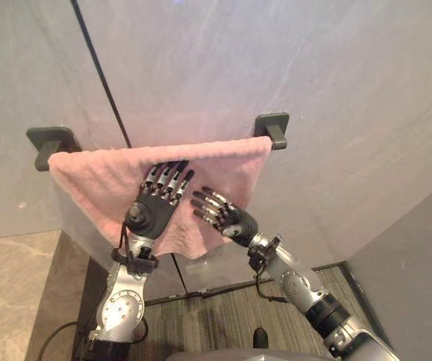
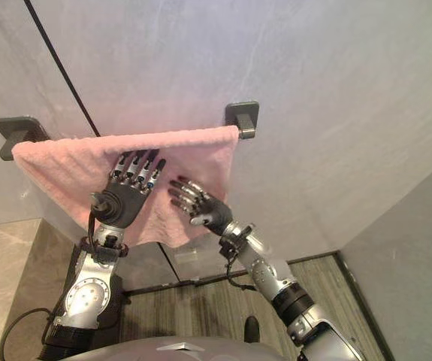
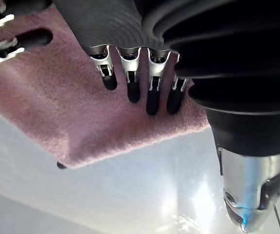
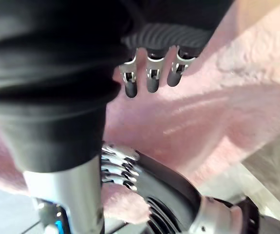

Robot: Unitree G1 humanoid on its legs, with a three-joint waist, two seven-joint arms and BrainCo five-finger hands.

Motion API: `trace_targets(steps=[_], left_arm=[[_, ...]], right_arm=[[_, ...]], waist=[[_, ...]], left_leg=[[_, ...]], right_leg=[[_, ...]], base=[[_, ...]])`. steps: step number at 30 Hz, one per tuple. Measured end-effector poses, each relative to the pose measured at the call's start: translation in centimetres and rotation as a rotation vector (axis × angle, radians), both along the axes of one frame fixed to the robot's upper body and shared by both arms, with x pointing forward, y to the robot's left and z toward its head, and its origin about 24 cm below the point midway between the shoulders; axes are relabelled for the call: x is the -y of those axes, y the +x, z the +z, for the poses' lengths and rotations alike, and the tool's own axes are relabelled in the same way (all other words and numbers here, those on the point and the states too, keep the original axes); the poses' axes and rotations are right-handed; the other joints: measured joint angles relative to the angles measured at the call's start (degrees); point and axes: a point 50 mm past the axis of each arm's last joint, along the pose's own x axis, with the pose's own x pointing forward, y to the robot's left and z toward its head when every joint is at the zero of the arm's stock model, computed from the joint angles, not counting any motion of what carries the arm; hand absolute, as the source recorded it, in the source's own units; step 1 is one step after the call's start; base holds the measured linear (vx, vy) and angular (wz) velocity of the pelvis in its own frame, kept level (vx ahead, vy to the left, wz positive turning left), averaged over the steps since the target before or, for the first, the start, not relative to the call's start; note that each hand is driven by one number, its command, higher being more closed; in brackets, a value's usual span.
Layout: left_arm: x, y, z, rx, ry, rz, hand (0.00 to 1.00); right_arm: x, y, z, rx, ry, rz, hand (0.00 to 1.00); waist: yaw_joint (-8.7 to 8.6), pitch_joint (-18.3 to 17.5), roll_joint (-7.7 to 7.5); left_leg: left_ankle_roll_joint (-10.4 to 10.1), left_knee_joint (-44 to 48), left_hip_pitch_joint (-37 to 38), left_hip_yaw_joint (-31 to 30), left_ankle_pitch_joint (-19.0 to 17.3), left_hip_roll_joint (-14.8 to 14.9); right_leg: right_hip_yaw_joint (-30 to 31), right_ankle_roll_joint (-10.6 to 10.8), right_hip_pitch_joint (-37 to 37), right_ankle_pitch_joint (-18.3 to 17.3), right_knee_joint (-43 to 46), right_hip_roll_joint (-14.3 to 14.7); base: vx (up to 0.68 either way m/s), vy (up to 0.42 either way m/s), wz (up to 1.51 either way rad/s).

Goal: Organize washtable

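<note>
Light: bright, soft and even over the pale wall (image 1: 336, 68).
Glare: white sheen on the glossy wall below the pink towel (image 3: 57, 112), left wrist view.
Shadows: faint, gathering in the towel's folds and beneath its hem.

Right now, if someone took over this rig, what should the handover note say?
Left hand: open, fingers flat on the pink towel. Right hand: open, fingers against the towel beside it. Towel hangs between two dark brackets on the wall, lower edge uneven. Done: towel hung. Left: probably smoothing and evening it, then pulling both hands away.
</note>
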Motion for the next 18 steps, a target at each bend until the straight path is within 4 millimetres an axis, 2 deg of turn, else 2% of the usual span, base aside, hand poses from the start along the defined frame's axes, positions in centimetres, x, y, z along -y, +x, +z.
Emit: trace_targets(steps=[7, 18], left_arm=[[-0.9, 0.3, 0.0, -0.012, -0.037, 0.08, 0.0], [-2.2, 0.4, -1.6, -0.083, -0.085, 0.186, 0.0]], right_arm=[[1.2, 1.3, 0.3, -0.017, 0.009, -0.107, 0.0], [3.7, 2.6, 0.7, -0.036, 0.058, -0.279, 0.0]], waist=[[0.08, 0.4, -0.66], [0.1, 0.8, -0.99]], left_leg=[[0.1, -0.1, -0.3, -0.4, 0.2, 0.0], [-0.2, -0.2, -0.9, -0.9, 0.5, 0.0]], right_leg=[[-0.6, 0.0, 0.0, 0.0, 0.1, -0.1], [-0.8, -0.1, -0.5, 0.1, 0.1, -0.2]], base=[[0.01, -0.001, 0.04], [0.0, -0.001, 0.01]])
